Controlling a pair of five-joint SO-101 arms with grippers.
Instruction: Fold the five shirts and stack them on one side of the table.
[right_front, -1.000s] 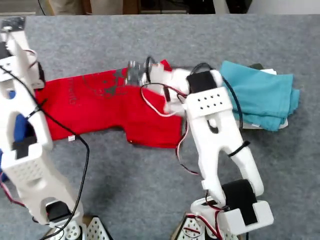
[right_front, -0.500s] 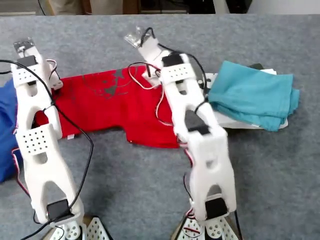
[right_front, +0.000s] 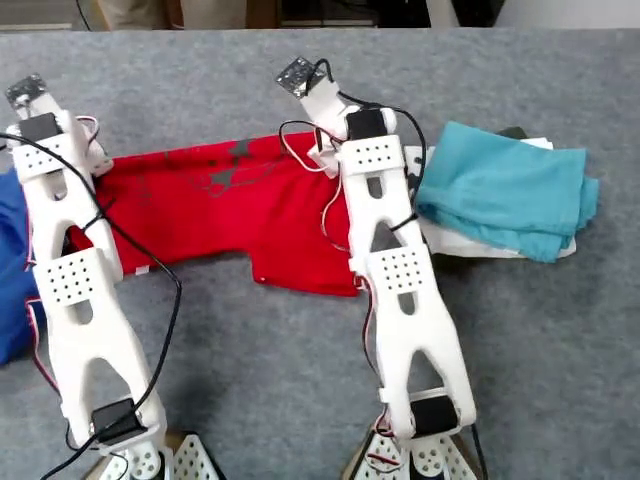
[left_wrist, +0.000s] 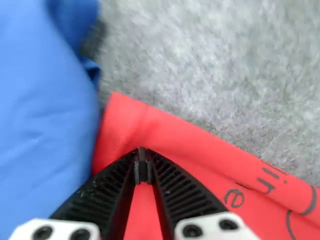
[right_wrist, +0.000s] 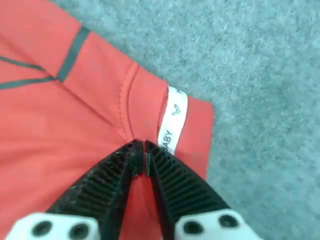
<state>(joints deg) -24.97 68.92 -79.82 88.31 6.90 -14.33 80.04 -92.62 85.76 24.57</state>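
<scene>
A red shirt (right_front: 230, 210) with a dark print lies spread across the grey table (right_front: 520, 330). My left gripper (left_wrist: 142, 167) is shut on the red shirt's (left_wrist: 200, 150) hem at its left far corner, right beside a blue shirt (left_wrist: 40, 110). The left arm (right_front: 60, 230) stretches up the table's left side. My right gripper (right_wrist: 140, 155) is shut on the red shirt (right_wrist: 60, 125) at a seam next to its white label (right_wrist: 172, 122). The right arm (right_front: 385, 230) lies over the shirt's right end.
The blue shirt (right_front: 12, 270) lies bunched at the table's left edge. A folded teal shirt (right_front: 510, 190) rests on a white one (right_front: 455, 242) at the right. Bare table lies in front of the red shirt, between the arm bases.
Both arms have moved down and closed on the red shirt's far corners. The right arm reached toward the table's far side. The shirt still lies as it did.
</scene>
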